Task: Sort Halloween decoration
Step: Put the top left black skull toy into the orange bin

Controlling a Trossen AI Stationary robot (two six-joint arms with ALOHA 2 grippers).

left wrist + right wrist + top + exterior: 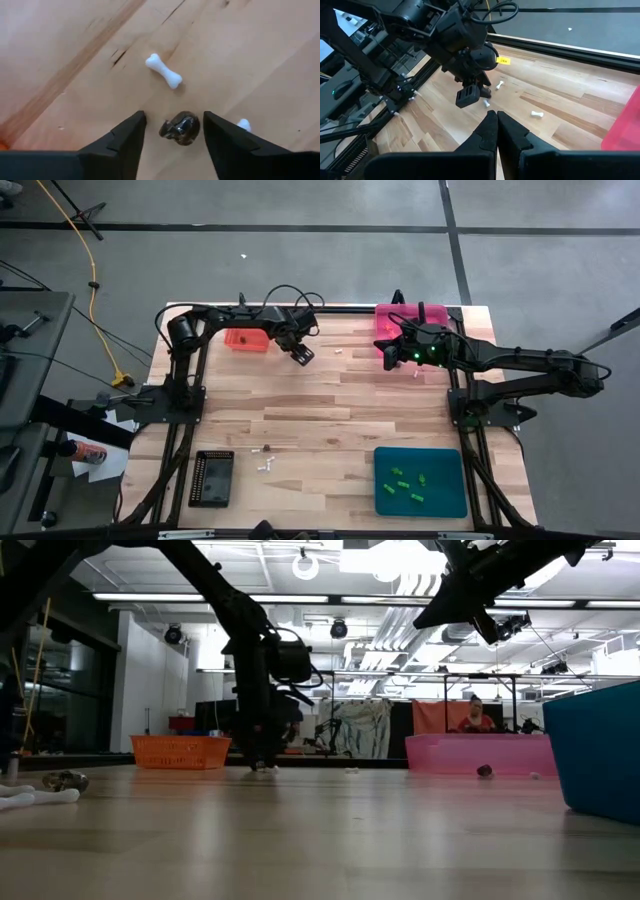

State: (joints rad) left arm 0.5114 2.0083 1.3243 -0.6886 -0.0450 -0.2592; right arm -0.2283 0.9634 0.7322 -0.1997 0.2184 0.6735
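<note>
The left gripper point(172, 135) is down at the wooden table point(260, 60), fingers apart, with a small dark brown trinket point(180, 128) right between them. A white bone point(163, 70) lies just past it, slanted. The right gripper point(496, 131) is shut and waits by the pink tray point(396, 330), much farther away.

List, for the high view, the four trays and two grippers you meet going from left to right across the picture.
black tray → orange tray → left gripper → right gripper → pink tray → teal tray
</note>
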